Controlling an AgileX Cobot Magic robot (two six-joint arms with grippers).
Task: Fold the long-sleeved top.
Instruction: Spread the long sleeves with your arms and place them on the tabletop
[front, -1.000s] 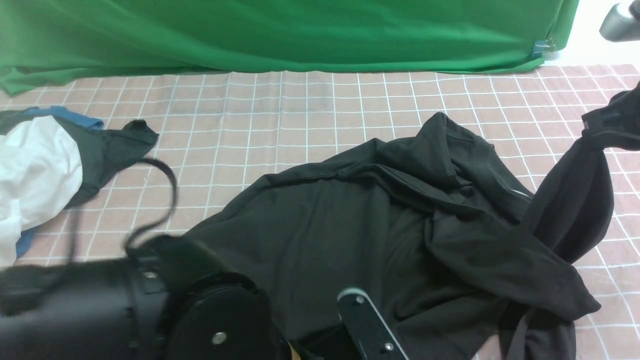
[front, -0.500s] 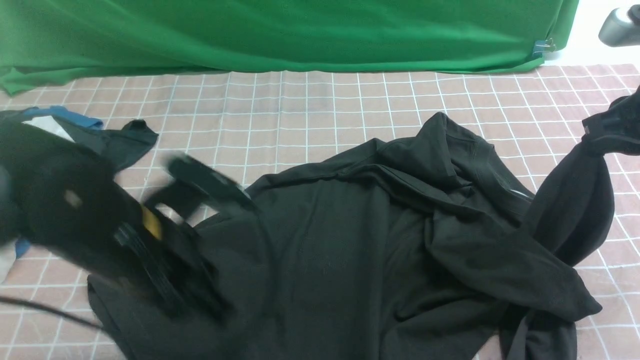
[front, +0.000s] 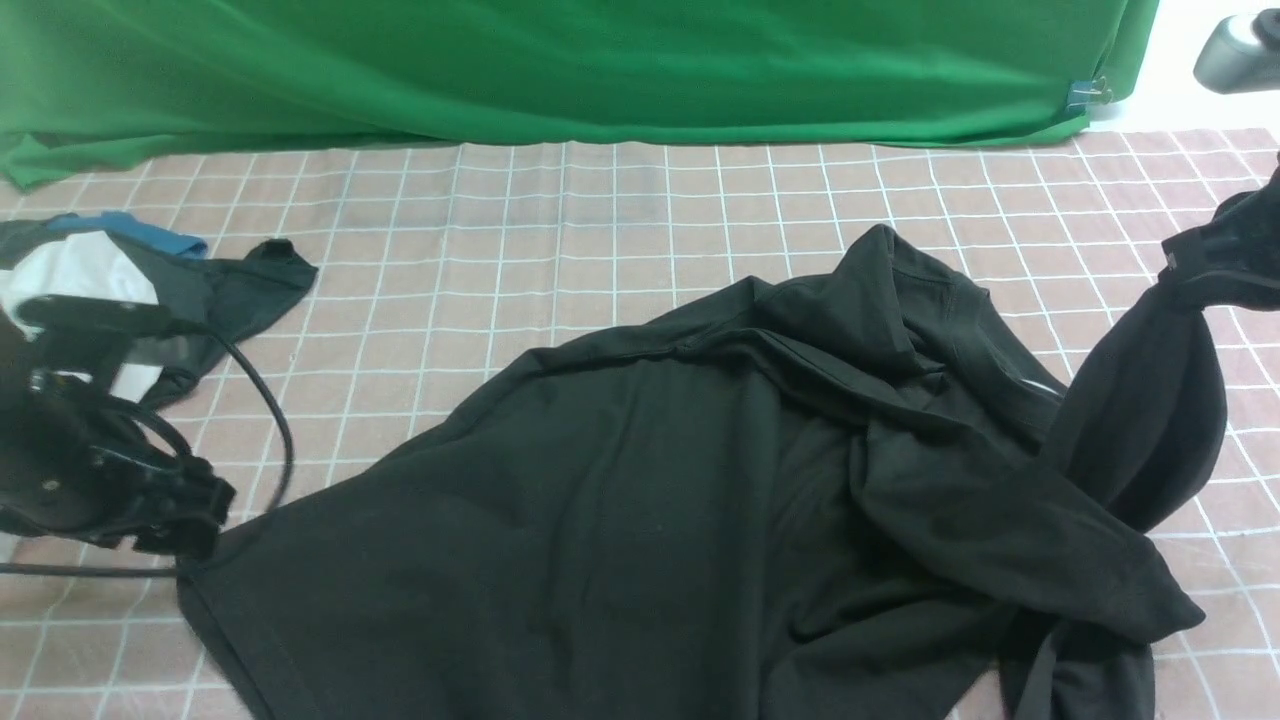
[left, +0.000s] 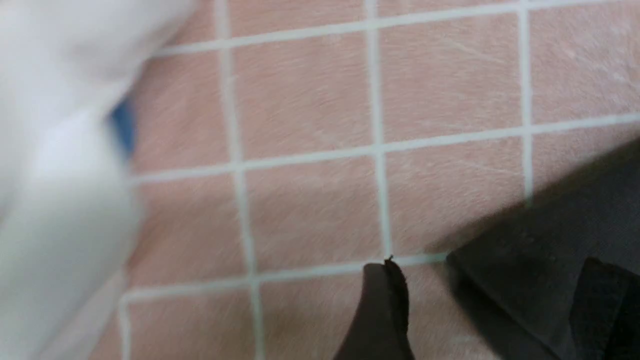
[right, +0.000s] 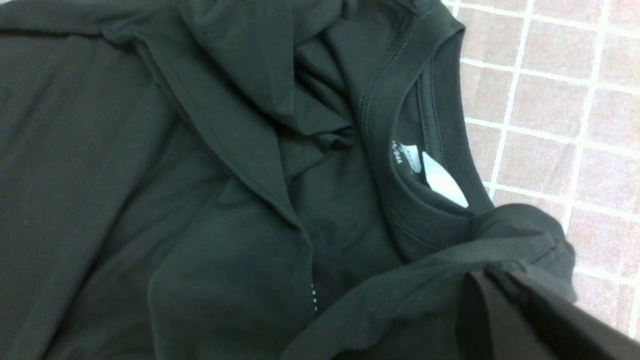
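While my right gripper (front: 1222, 258) is clamped on a lifted fold of the top (front: 640, 480) at the frame's right edge, my left gripper (front: 170, 510), fingers apart and empty, sits nearer, at its lower-left hem corner (front: 200, 585).

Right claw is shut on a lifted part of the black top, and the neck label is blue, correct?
No: the neck label is white, as the right wrist view shows. The right claw is shut on a lifted part of the black top.
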